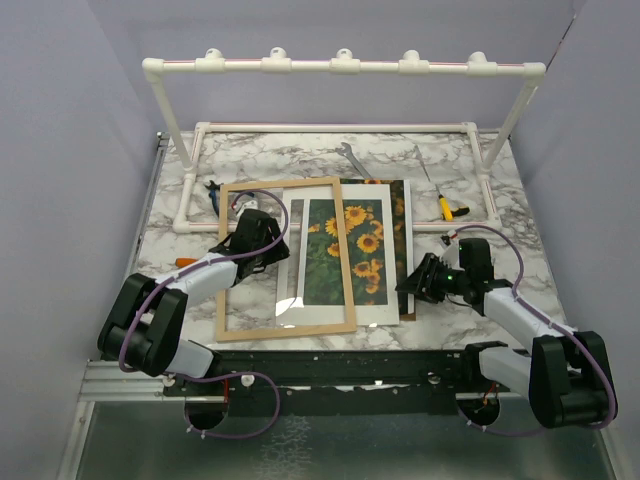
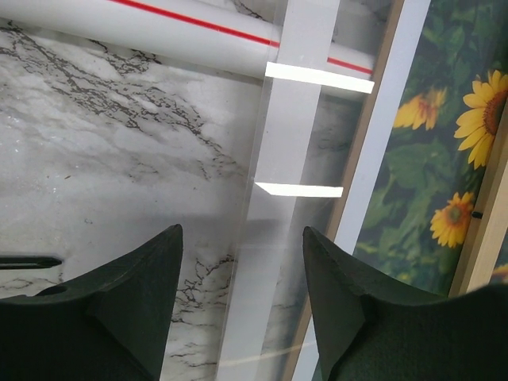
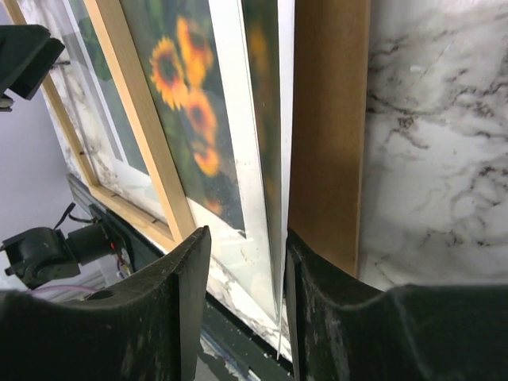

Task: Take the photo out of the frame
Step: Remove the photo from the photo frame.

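Left hand wide, above frame interior; right hand narrow, straddling mat edge beside photo.

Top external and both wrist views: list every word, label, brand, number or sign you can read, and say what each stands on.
None: no text can be read in any view.
The photo shows only sunflowers.
The frame and pipe rack show no lettering.
The screwdriver is too small to tell.
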